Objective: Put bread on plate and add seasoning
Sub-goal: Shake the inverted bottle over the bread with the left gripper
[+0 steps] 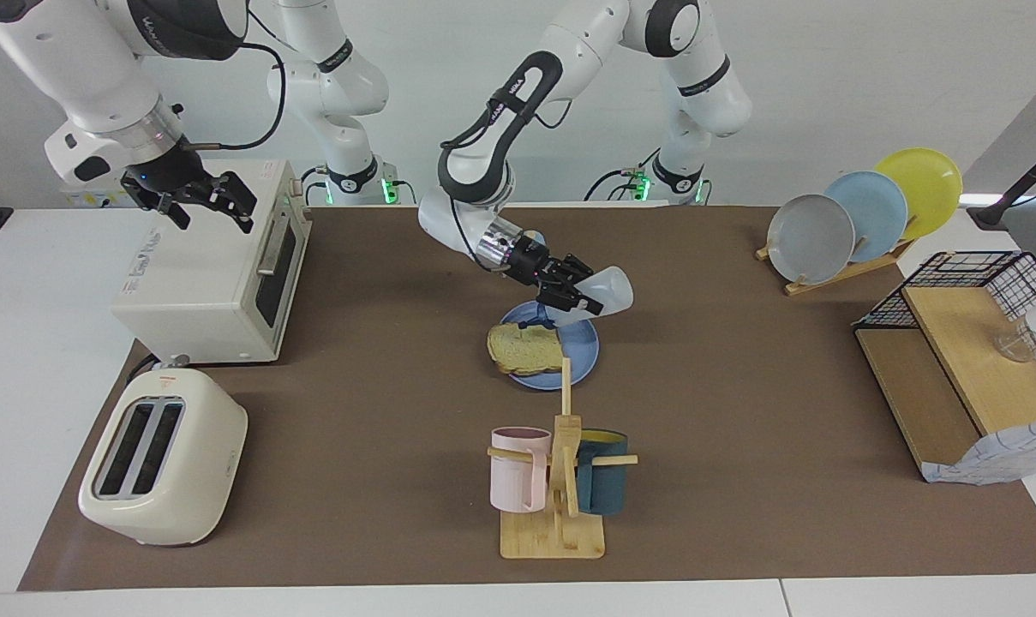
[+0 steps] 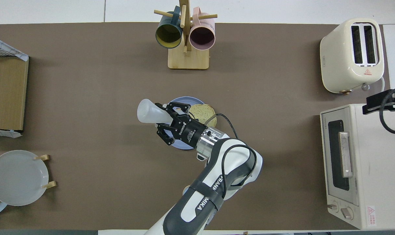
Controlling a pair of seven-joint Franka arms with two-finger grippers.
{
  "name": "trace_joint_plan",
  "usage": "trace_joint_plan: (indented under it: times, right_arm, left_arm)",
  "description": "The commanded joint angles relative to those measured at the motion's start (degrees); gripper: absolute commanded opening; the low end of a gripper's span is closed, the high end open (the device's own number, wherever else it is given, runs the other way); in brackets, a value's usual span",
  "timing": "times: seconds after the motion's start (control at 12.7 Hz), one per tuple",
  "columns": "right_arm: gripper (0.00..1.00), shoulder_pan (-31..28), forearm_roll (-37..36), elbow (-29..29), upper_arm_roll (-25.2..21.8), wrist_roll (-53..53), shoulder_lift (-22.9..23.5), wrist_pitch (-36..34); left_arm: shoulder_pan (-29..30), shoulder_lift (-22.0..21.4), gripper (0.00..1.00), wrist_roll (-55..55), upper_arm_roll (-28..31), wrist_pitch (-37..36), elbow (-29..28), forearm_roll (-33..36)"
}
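Pinching one seasoning bottle (image 1: 607, 290), the left hand (image 1: 573, 300) hovers over one bread slice (image 1: 526, 349) on one plate (image 1: 582, 344).

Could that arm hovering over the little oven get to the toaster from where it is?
Probably yes. The right gripper, its jaws open and empty, hangs over the toaster oven; the toaster stands beside that oven at the same end of the table, with nothing between them.

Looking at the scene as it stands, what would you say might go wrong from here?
1. The left gripper holds the translucent white seasoning bottle tipped cap-down over the round blue plate; seasoning might miss the square tan bread slice.
2. The bread overhangs the plate's rim, so a nudge might push it off.
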Motion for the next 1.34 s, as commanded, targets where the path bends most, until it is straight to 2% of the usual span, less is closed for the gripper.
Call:
trace_joint_plan:
  times: [0.0, 0.24, 0.47, 0.55, 0.71, 1.02, 1.26]
  right_arm:
    - [1.00, -0.36, 0.87, -0.36, 0.56, -1.26, -0.68, -0.58]
    - [1.00, -0.80, 0.87, -0.36, 0.48, -1.26, -0.68, -0.58]
    - [1.00, -0.80, 0.87, -0.36, 0.48, -1.26, -0.68, -0.58]
    - [1.00, -0.80, 0.87, -0.36, 0.48, -1.26, -0.68, -0.58]
    - [1.00, -0.80, 0.87, -0.36, 0.48, -1.26, -0.68, -0.58]
    - [1.00, -0.80, 0.87, -0.36, 0.48, -1.26, -0.68, -0.58]
    - [1.00, -0.80, 0.87, -0.36, 0.48, -1.26, -0.68, -0.58]
  left_arm:
    - [4.00, -0.18, 0.00, 0.06, 0.11, 2.44, -0.87, 1.05]
    - [2.53, -0.27, 0.00, 0.06, 0.02, 1.48, -0.52, 0.09]
    - [-4.05, -0.53, 0.00, 0.15, 0.11, -1.33, 0.19, -2.89]
    - [-4.60, -0.62, 0.00, 0.15, 0.11, -1.60, 0.19, -2.99]
    - [-3.38, -0.62, 0.00, -0.03, 0.11, -0.65, 0.01, -2.90]
    - [3.99, -0.01, 0.00, -0.12, 0.28, 2.61, -0.25, -1.41]
    - [4.98, 0.08, 0.00, -0.03, 0.20, 3.23, -0.17, -0.61]
